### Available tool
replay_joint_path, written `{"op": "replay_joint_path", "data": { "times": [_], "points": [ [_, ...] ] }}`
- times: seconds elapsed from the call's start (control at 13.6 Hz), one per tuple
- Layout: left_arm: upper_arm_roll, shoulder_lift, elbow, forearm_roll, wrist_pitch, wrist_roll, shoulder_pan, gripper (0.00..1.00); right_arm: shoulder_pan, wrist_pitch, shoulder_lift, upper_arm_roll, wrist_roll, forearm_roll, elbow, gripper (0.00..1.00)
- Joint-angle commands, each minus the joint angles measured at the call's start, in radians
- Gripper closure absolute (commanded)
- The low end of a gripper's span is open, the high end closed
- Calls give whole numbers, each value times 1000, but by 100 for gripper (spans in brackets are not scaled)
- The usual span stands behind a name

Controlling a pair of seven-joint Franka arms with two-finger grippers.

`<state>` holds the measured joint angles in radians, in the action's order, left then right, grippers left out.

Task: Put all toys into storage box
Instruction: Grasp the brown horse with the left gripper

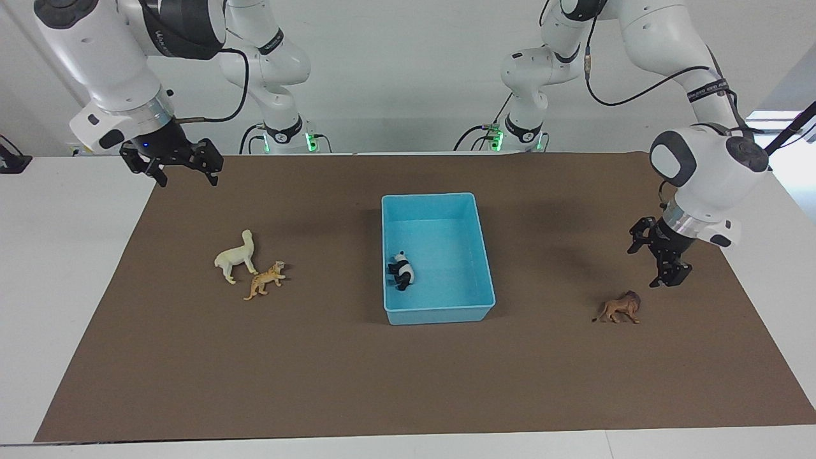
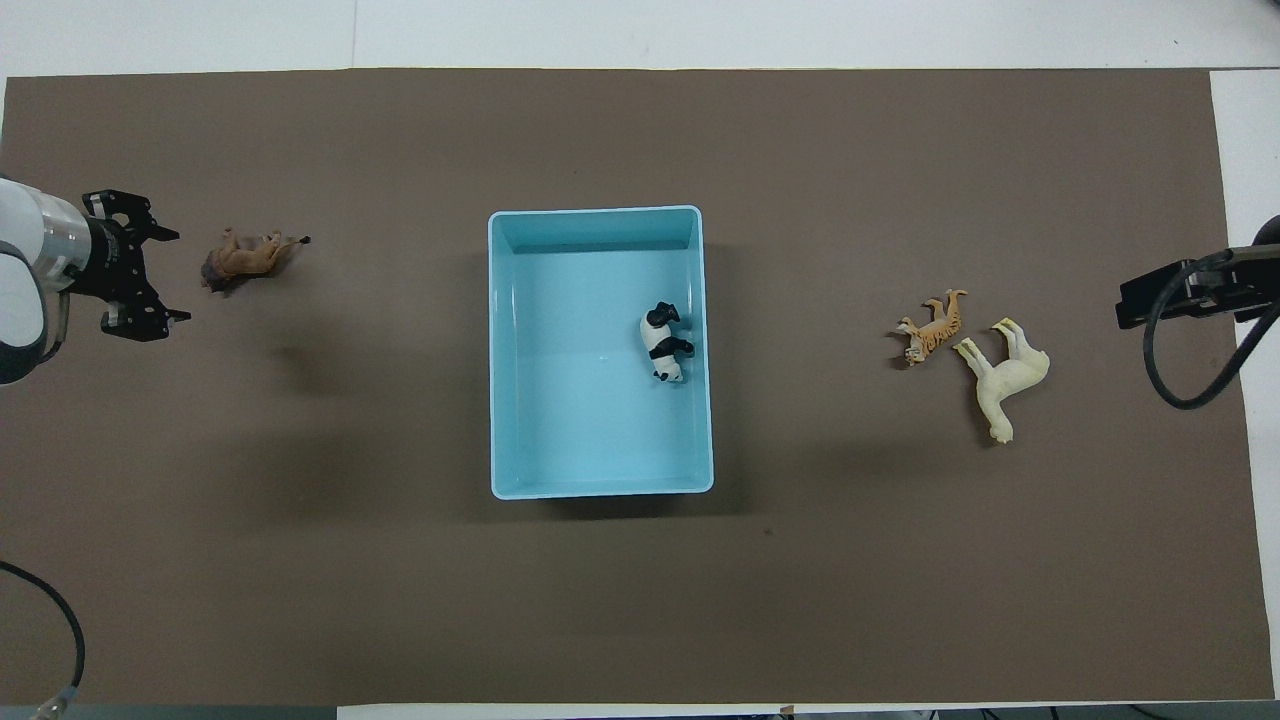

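You are lining up the lion (image 1: 619,309) pick: left gripper (image 1: 656,255) is hanging spread wide and empty near it. Panda (image 1: 401,270) is lying in the storage box (image 1: 440,315). Right gripper (image 1: 172,164) is waiting, spread, empty. Next: centre over, descend.

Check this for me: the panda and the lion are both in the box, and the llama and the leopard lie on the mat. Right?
Not quite. Only the panda is in the box. The lion lies on the mat toward the left arm's end, as the facing view shows. The llama and leopard do lie on the mat.
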<state>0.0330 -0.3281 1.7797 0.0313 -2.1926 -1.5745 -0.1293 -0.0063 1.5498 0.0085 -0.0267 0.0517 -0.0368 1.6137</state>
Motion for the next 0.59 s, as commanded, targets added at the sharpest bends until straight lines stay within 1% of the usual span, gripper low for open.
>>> {"op": "replay_joint_path", "data": {
  "times": [0.0, 0.29, 0.51],
  "points": [
    [-5, -111, -121, -42, -13, -70, 4, 0, -12, -5, -19, 2, 28, 26, 22, 0],
    [-5, -160, -120, -34, -117, -96, 7, 0, -12, -5, -19, 2, 28, 26, 22, 0],
    [-5, -186, -109, -45, -136, -122, 20, 0, -11, -5, -21, 2, 28, 26, 22, 0]
  ]
}}
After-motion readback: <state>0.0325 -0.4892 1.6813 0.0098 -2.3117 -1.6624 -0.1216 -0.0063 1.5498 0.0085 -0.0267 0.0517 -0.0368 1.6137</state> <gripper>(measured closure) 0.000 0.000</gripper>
